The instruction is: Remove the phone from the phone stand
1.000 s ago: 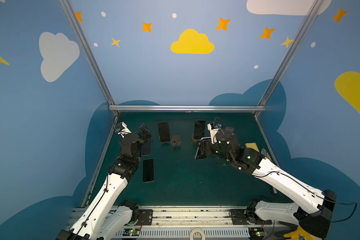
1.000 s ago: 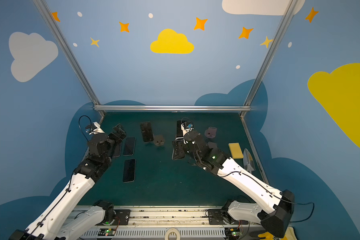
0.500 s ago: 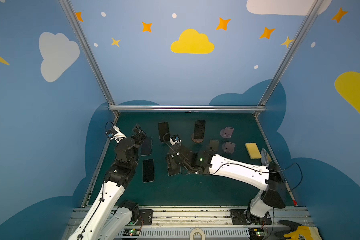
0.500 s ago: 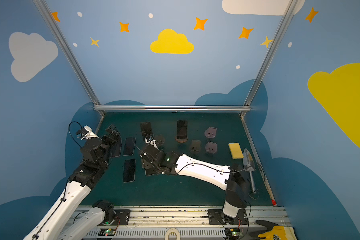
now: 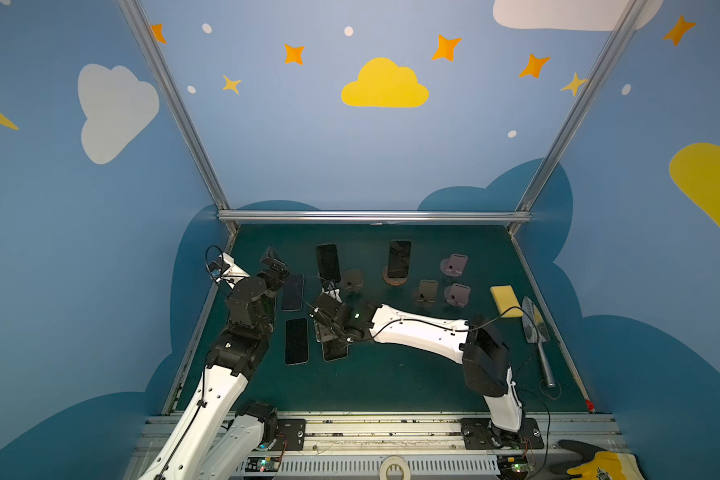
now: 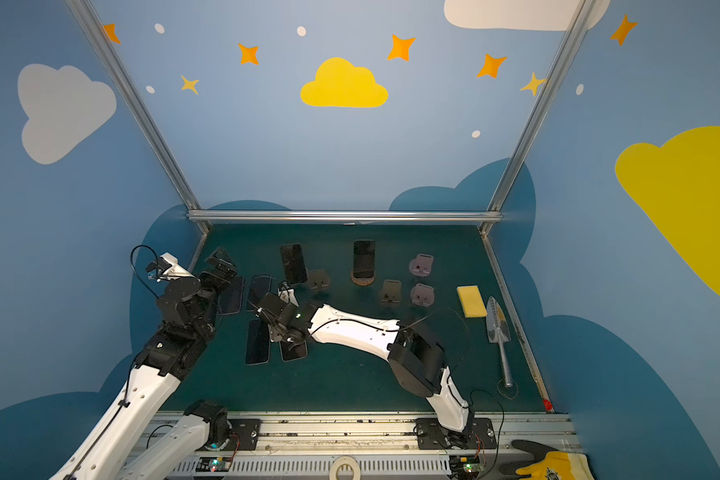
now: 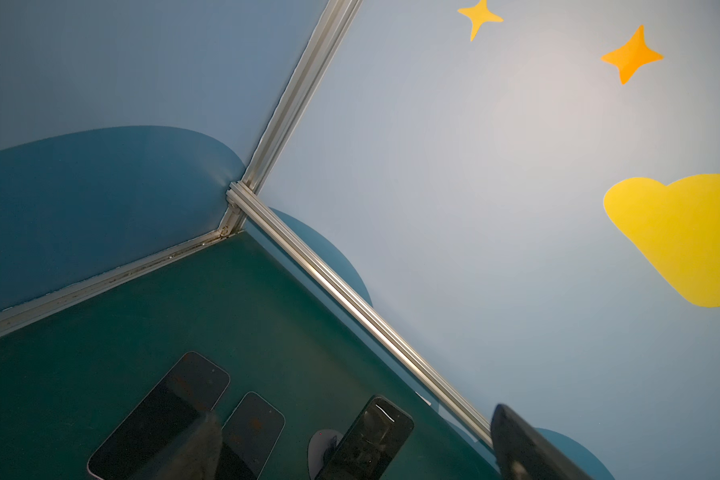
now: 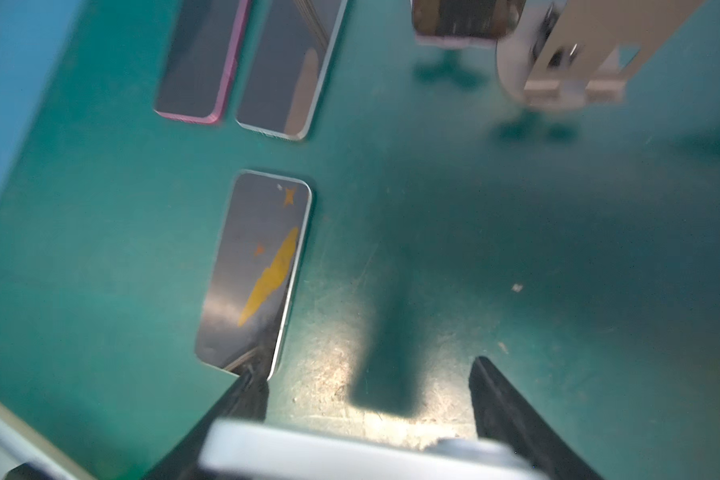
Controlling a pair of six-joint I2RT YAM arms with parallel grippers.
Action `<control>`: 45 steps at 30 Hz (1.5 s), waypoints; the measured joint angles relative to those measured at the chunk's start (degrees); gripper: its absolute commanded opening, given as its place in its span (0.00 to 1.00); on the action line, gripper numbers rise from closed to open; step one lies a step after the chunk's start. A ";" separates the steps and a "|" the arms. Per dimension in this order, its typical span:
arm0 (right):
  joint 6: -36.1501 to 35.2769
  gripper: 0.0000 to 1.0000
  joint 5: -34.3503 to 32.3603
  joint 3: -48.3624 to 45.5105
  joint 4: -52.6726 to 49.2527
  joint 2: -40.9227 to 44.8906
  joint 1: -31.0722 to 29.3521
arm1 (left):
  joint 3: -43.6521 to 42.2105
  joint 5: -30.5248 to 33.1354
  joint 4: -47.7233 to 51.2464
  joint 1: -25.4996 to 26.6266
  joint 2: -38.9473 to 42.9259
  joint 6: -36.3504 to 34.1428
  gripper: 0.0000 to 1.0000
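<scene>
Right wrist view first: two black fingers (image 8: 504, 415) flank a pale-edged, dark-screened phone (image 5: 336, 351), so the right gripper (image 8: 368, 370) is clamped across its width. That phone is clear of every stand, down low at the left-centre of the dark green mat (image 5: 395, 384); touching it or just above, I cannot tell.

Now the relation that matters: the phone's long axis runs twelve to six, and it sticks out of the jaws toward six o'clock. A flat black phone (image 5: 296, 341) lies parallel just beside it at nine. Tight gap, so my call is a straight let-go with no drift toward nine.

Right arm owns this one. The left gripper (image 5: 276, 267), spread wide and empty, hovers at eleven o'clock by the wall.

Up at twelve a leaning black phone (image 5: 328, 262) stands propped. At one o'clock a tall dark phone (image 5: 399, 258) rests on a round brown wooden stand (image 5: 395, 281). An empty purple stand (image 5: 454, 264), a yellow sponge (image 5: 504, 300) and a metal trowel (image 5: 535, 328) sit out toward three. Blue walls (image 5: 308, 158), a yellow cloud (image 5: 384, 85), orange stars (image 5: 294, 54) all round.
</scene>
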State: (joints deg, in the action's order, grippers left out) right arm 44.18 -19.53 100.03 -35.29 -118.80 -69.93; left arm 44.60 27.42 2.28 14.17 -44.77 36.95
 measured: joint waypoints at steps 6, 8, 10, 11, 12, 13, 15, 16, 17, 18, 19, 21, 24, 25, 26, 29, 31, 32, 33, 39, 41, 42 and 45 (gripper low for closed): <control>0.72 0.54 0.96 4.57 -1.68 -5.55 0.37 | 0.00 0.00 -0.26 -0.20 -0.09 0.39 1.00; 0.85 0.54 1.86 5.97 -1.92 -6.97 1.01 | -0.02 -0.02 -0.24 -0.20 -0.31 0.42 1.00; 1.18 0.55 3.56 7.19 -2.36 -7.87 2.08 | -0.02 -0.11 -0.24 -0.26 -0.39 0.44 1.00; 1.46 0.55 4.42 7.69 -2.51 -8.15 2.60 | -0.02 -0.11 -0.24 -0.31 -0.42 0.48 1.00; 1.75 0.55 5.64 8.09 -2.49 -8.44 3.19 | -0.02 -0.13 -0.26 -0.31 -0.42 0.57 1.00; 2.01 0.55 7.06 8.50 -2.58 -8.81 3.82 | -0.02 -0.17 -0.26 -0.31 -0.46 0.59 1.00; 2.16 0.55 9.35 9.09 -2.62 -9.51 4.83 | -0.02 -0.57 -0.28 -0.31 -0.57 0.61 1.00; 2.43 0.56 10.60 9.46 -2.73 -9.94 5.35 | -0.02 -0.90 -0.28 -0.37 -0.63 0.61 1.00; 2.71 0.55 11.50 9.64 -2.75 -10.23 5.73 | -0.02 -1.14 -0.28 -0.44 -0.74 0.61 1.00; 3.15 0.55 12.48 9.73 -2.73 -10.58 6.23 | -0.02 -1.27 -0.28 -0.46 -0.85 0.61 1.00; 3.39 0.55 13.25 9.79 -2.73 -10.86 6.64 | -0.02 -1.33 -0.26 -0.46 -0.92 0.61 1.00; 3.87 0.56 14.53 10.29 -2.80 -11.61 7.41 | -0.02 -1.38 -0.26 -0.52 -1.01 0.61 1.00; 3.98 0.57 15.13 11.39 -2.99 -12.85 7.61 | -0.02 -1.46 -0.26 -0.68 -1.01 0.61 1.00; 4.04 0.58 15.26 11.67 -2.99 -13.20 7.61 | -0.02 -1.49 -0.26 -0.68 -1.03 0.61 1.00; 4.11 0.58 15.43 11.93 -3.02 -13.55 7.58 | -0.02 -1.55 -0.28 -0.68 -1.09 0.63 1.00; 4.76 0.58 15.63 13.05 -3.50 -14.95 7.45 | -0.02 -2.25 -0.28 -0.68 -1.49 0.79 1.00; 4.94 0.58 15.50 14.29 -4.42 -16.11 7.28 | -0.02 -3.13 -0.28 -0.68 -1.90 0.81 1.00; 4.98 0.59 15.50 14.97 -4.94 -16.72 7.17 | -0.02 -3.54 -0.26 -0.68 -2.12 0.83 1.00; 5.07 0.59 15.52 15.58 -5.55 -17.27 7.04 | -0.02 -3.82 -0.20 -0.68 -2.34 0.81 1.00; 6.60 0.60 15.56 17.29 -8.59 -18.78 6.34 | -0.02 -4.61 0.13 -0.68 -2.64 0.83 1.00; 7.02 0.61 15.47 17.42 -8.90 -18.88 6.14 | -0.02 -4.66 0.13 -0.68 -2.64 0.83 1.00; 7.19 0.61 15.45 17.46 -8.94 -18.91 6.12 | -0.02 -4.68 0.13 -0.68 -2.64 0.83 1.00; 7.74 0.62 15.23 17.86 -9.20 -19.12 6.05 | -0.02 -4.76 0.17 -0.68 -2.64 0.83 1.00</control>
State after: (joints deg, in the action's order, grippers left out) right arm 51.92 -4.29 117.89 -44.49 -137.93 -63.88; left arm 44.58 22.65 2.46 13.50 -47.42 37.78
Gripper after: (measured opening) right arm 0.723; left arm 0.998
